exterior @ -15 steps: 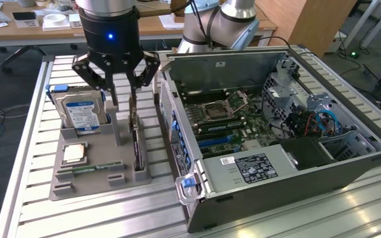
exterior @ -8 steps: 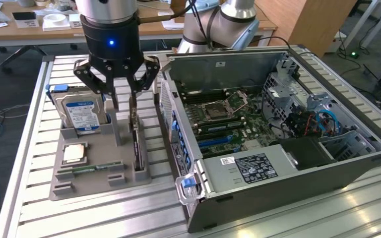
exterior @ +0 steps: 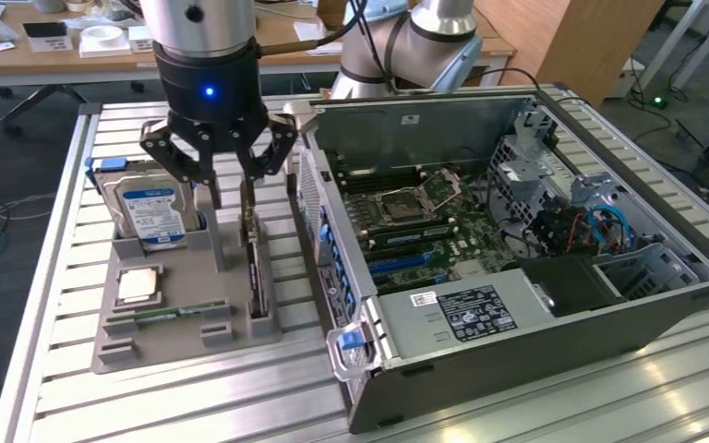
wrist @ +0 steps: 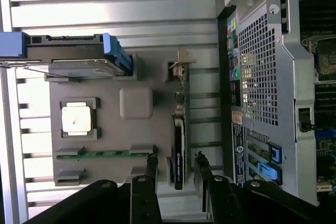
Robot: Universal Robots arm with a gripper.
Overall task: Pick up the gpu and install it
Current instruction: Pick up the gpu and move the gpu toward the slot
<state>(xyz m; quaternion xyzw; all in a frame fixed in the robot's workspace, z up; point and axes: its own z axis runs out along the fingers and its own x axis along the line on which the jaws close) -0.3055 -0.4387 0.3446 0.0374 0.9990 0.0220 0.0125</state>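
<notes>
Fingers of the tool are part open, and nothing is pinched between them. In the wrist view they are seen straddling the gpu, one on each flat side, with a gap on both sides; no contact can be made out. The gpu is stood on its long edge in a slot of the grey holder, on the side nearest the computer case, with its silver bracket at the end far from the fingers.

The step in hand is judged to be the grasp. For it to be done well, the card should be centred between the fingers, so that both pads meet it together and it is not tipped in its slot. The hold is probably best taken on the black cooler body rather than on the bare board edge, and low enough that the thin card cannot pivot. Care is called for on the case side, where the case wall stands near.

Farther off in the holder, the hard drive, the processor and the RAM stick lie well apart from the fingers. Holder and case are carried on the slatted worktop.
</notes>
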